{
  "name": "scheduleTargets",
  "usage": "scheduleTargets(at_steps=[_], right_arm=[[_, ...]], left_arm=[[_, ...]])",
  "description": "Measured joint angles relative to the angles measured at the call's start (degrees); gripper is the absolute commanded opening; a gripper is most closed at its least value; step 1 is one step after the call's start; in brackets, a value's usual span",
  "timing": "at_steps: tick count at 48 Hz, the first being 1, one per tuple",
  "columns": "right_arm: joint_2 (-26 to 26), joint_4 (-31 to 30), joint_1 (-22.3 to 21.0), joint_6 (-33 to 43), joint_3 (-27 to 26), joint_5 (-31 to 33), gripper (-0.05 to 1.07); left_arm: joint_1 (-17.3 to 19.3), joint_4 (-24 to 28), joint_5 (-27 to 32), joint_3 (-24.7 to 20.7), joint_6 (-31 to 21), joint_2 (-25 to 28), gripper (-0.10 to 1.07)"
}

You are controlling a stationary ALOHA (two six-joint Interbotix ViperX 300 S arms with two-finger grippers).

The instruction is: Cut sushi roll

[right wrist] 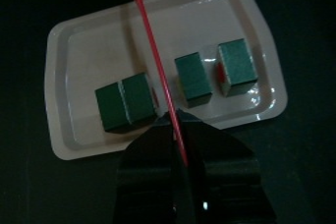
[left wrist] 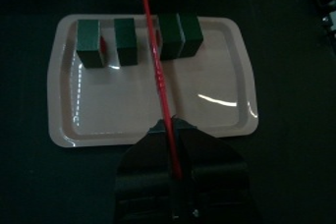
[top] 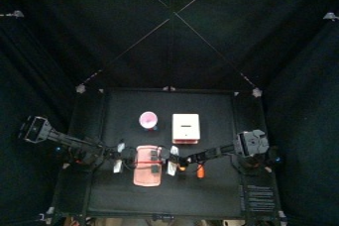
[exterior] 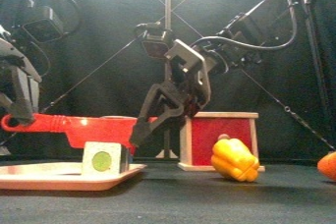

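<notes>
The sushi roll (left wrist: 125, 39) lies cut into several dark green pieces in a row on the salmon-pink board (left wrist: 79, 110). A red knife (exterior: 66, 125) hangs level just above the board, and edge-on it shows as a thin red line (left wrist: 155, 61) between two of the pieces. At its handle end my left gripper (left wrist: 171, 154) is shut on the knife. My right gripper (right wrist: 178, 130) is shut on the other end. The same pieces (right wrist: 194, 78) show under that line (right wrist: 147, 31) in the right wrist view. One piece (exterior: 101, 159) faces the front camera.
A white block with a red edge (exterior: 221, 130) stands behind the board to the right. A yellow pepper (exterior: 237, 159) lies in front of it and an orange thing (exterior: 328, 166) at the far right. A round pink dish (top: 149, 121) sits further back.
</notes>
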Motion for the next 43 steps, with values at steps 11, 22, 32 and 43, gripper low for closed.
scheduleTargets(at_steps=[11, 22, 32, 43], right_arm=[[-0.53, -0.09, 0.18, 0.0, 0.35, 0.18, 0.18], [-0.53, -0.09, 1.58, 0.0, 0.79, 0.18, 0.18], [-0.53, 0.26, 2.9, 0.0, 0.97, 0.18, 0.18], [-0.53, 1.32, 3.87, 0.0, 1.23, 0.44, 0.18]], left_arm=[[-1.05, 0.0, 0.0, 0.18, 0.0, -0.97, 0.3], [-3.69, -0.09, -0.09, 0.35, 0.0, -0.18, 0.3], [-4.48, -0.62, -0.53, 0.35, -0.35, 1.05, 0.3], [-6.5, -5.54, -0.44, -1.32, -0.26, 4.13, 0.3]])
